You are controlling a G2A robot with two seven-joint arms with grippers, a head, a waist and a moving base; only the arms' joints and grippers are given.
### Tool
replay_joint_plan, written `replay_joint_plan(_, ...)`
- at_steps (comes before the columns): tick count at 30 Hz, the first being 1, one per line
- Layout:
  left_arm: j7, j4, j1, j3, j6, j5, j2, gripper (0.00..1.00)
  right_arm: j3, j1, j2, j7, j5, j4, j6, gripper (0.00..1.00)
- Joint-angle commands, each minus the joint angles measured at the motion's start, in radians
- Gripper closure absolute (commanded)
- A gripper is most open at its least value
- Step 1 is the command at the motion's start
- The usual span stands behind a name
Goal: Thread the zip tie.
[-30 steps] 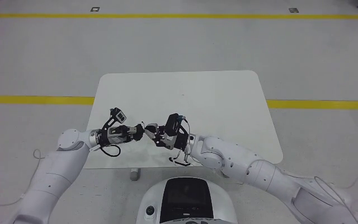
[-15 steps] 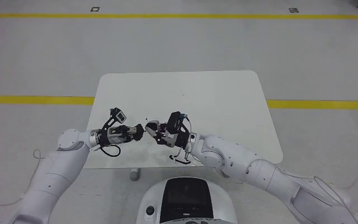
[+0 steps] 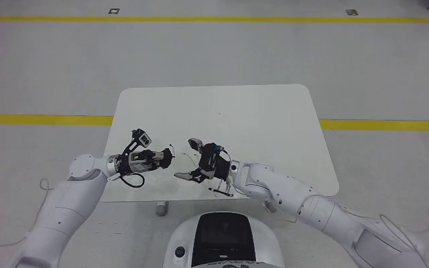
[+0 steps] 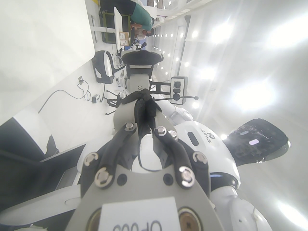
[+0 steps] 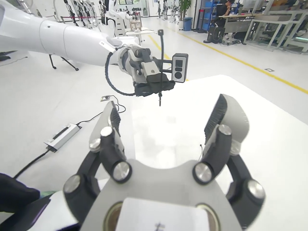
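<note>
A thin black zip tie (image 5: 161,56) stands upright, its head at the top and its tip hanging below the fingers of my left gripper (image 5: 157,85), which is shut on it. From above, the zip tie (image 3: 173,150) shows as a fine dark line at the tip of the left gripper (image 3: 167,157). In the left wrist view, the dark-padded fingers of the left gripper (image 4: 144,102) are pressed together. My right gripper (image 3: 189,159) faces it a short way off, over the table's front left part. In its own view the right gripper (image 5: 168,116) is wide open and holds nothing.
The white table (image 3: 268,114) is bare but for a thin dark zip tie or two; both grippers hover near its front edge. The table (image 5: 240,102) stretches out under the right gripper. A power strip (image 5: 62,133) with its cable lies on the floor beyond the table's edge.
The right gripper, earlier shut against the left gripper's tip at the zip tie, has opened and pulled back a little. The left arm has kept still with the zip tie.
</note>
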State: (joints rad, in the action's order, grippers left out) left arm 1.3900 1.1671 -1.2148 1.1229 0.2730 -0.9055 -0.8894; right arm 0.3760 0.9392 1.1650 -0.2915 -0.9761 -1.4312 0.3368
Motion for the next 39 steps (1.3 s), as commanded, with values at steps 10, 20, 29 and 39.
replay_joint_plan(10, -0.032, 0.02, -0.012, -0.006, -0.031, -0.017, -0.003, 1.0, 0.012, -0.006, -0.006, 0.109, -0.174, -0.028, -0.136, 0.0)
replay_joint_plan(20, -0.065, 0.005, -0.017, -0.034, -0.156, -0.151, -0.023, 1.0, 0.072, 0.083, -0.053, 0.272, -0.594, -0.193, -0.378, 0.0)
replay_joint_plan(29, -0.111, -0.019, 0.003, -0.056, -0.171, -0.174, -0.04, 1.0, -0.034, -0.017, -0.085, 0.253, -0.594, -0.199, -0.447, 0.0)
replay_joint_plan(39, -0.159, 0.024, -0.029, -0.052, -0.176, -0.272, -0.052, 1.0, -0.063, -0.044, -0.088, 0.236, -0.594, -0.199, -0.534, 0.0)
